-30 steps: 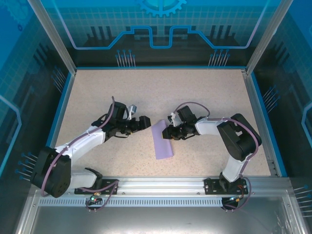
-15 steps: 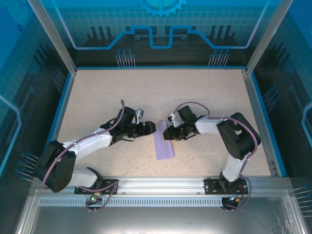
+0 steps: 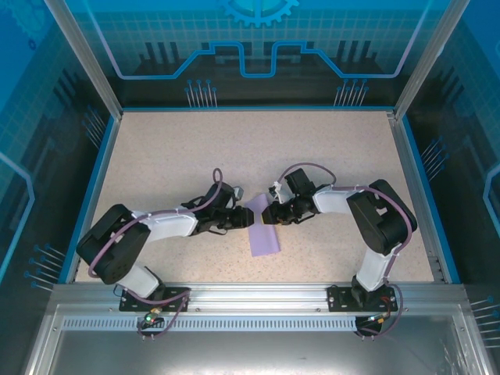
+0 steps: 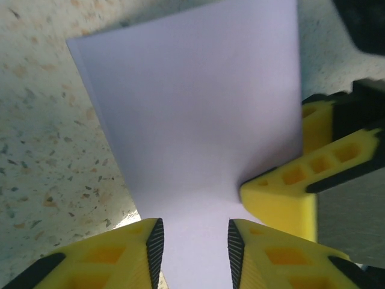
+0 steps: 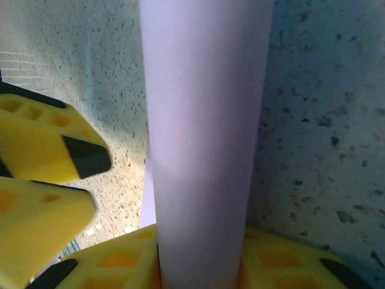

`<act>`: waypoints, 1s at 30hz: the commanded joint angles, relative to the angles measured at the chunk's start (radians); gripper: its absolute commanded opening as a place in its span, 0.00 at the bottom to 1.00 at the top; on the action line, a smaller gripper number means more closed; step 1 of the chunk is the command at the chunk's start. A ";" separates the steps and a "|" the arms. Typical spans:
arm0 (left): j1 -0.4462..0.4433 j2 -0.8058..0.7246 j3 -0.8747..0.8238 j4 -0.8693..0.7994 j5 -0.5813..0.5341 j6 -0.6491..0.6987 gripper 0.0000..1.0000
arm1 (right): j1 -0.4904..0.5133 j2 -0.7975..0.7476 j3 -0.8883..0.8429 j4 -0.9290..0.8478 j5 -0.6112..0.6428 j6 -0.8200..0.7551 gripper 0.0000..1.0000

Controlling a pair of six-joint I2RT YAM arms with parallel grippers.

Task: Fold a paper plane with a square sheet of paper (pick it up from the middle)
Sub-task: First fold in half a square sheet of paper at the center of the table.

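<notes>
At the table (image 3: 156, 156) centre your sheet of paper (image 3: 264, 238) lies as a narrow folded strip (no nose, no wings yet). From 3 o'clock the right gripper (image 3: 269, 212) pinches it. From 9 o'clock the left gripper (image 3: 241, 219) has its jaws slightly apart over it. I judge most folds remain.

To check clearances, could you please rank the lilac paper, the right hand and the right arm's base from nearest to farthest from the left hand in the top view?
1. Lilac paper: right at the tips of the left hand, centre table.
2. Right hand: just across the paper, to its right.
3. Right arm's base: near edge, far right.
</notes>
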 commanded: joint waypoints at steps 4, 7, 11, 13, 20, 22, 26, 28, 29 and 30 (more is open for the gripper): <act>-0.029 0.074 0.038 0.023 -0.041 0.038 0.31 | -0.014 0.022 0.003 -0.016 -0.027 -0.012 0.31; -0.034 0.097 0.046 0.020 -0.042 0.045 0.31 | -0.012 0.018 0.004 -0.018 -0.027 -0.011 0.32; -0.038 0.119 0.055 -0.005 -0.049 0.058 0.28 | -0.012 0.000 0.013 -0.033 -0.021 -0.012 0.36; -0.037 0.124 0.056 -0.016 -0.055 0.067 0.27 | -0.013 -0.020 0.021 -0.058 -0.009 -0.018 0.40; -0.037 0.133 0.074 -0.024 -0.047 0.081 0.28 | -0.015 -0.075 0.095 -0.249 0.156 -0.074 0.54; -0.038 0.131 0.074 -0.014 -0.037 0.077 0.28 | -0.014 -0.078 0.110 -0.280 0.192 -0.083 0.54; -0.039 0.124 0.077 -0.002 -0.020 0.067 0.28 | -0.005 -0.074 0.138 -0.294 0.218 -0.087 0.53; -0.041 0.121 0.079 -0.003 -0.015 0.065 0.29 | 0.000 -0.060 0.155 -0.309 0.235 -0.092 0.53; -0.042 0.120 0.081 -0.001 -0.013 0.064 0.29 | 0.000 -0.051 0.161 -0.315 0.241 -0.098 0.53; -0.042 0.118 0.080 -0.001 -0.011 0.065 0.29 | -0.001 -0.043 0.165 -0.316 0.244 -0.099 0.53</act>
